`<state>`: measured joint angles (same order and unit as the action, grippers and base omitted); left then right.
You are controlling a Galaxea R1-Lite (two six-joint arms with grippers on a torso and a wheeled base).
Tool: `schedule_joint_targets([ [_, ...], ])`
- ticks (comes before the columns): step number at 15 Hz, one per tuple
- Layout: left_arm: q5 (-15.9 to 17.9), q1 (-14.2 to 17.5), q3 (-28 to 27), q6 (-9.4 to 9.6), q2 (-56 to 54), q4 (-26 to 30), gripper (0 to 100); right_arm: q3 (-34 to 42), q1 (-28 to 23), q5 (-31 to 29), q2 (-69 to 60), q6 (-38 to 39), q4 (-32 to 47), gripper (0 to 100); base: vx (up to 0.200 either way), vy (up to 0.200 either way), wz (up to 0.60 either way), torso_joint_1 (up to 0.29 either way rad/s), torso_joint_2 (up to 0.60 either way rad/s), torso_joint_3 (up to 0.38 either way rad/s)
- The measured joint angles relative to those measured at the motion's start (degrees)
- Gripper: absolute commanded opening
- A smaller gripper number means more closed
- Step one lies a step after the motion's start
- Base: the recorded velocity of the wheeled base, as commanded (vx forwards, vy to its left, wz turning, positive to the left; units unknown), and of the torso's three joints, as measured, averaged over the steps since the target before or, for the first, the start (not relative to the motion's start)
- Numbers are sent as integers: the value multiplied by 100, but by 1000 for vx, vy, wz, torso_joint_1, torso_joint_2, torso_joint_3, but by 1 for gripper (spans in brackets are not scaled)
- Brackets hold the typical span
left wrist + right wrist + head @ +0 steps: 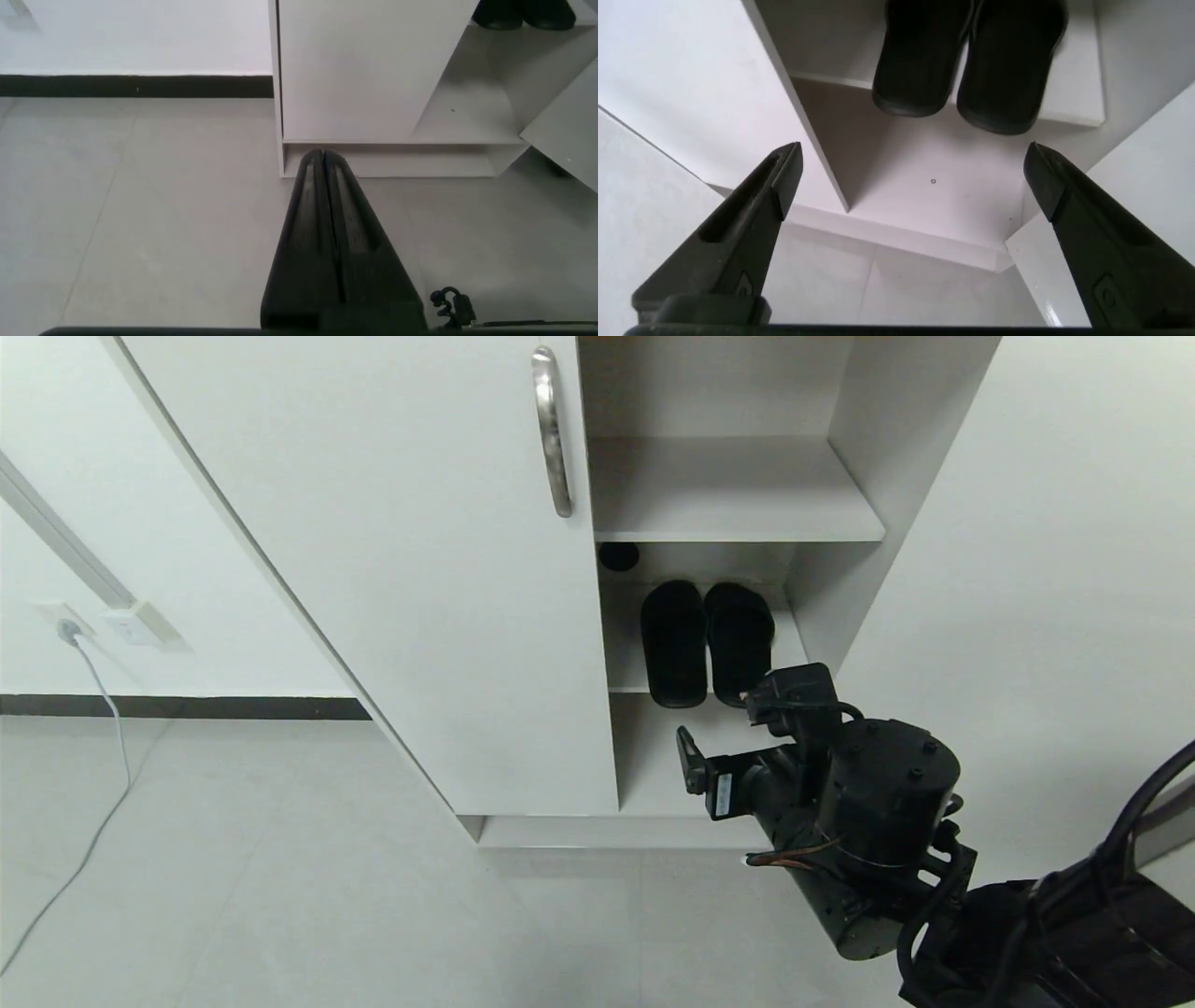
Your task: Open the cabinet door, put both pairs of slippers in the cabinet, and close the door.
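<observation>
The slippers (pixel 920 51) run past the right wrist view's edge; the dark round thing (pixel 618 556) farther back is unidentifiable.

The cabinet (pixel 738 490) is white all over, inside and out. Its door (pixel 392 569) is plain white too, with a shiny silver handle (pixel 553 429). The pair of slippers (pixel 674 644) on the shelf is black. A small round thing (pixel 618 556) behind them is black as well. The jaws of the right gripper (pixel 719 728) are black, with a little white sticker (pixel 724 793) on the side. The jaws of the left gripper (pixel 323 161) are black. The floor (pixel 280 896) is pale grey tiles with thin lines. The wall (pixel 93 448) is white, with a black strip (pixel 177 707) along the bottom. The socket (pixel 63 616) and its cable (pixel 103 803) are white.
</observation>
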<state>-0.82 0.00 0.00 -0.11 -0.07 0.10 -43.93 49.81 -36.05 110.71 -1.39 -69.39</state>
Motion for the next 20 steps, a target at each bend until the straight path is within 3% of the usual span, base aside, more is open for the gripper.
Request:
schedule_joint_targets([
  [11,0,0,-5,4,0,1,0,50,-23,-16,30,0,-10,100,0,0,0,0,4,196],
  [20,-7,0,0,4,0,0,0,56,-100,-24,133,35,-16,100,0,0,0,0,0,6],
])
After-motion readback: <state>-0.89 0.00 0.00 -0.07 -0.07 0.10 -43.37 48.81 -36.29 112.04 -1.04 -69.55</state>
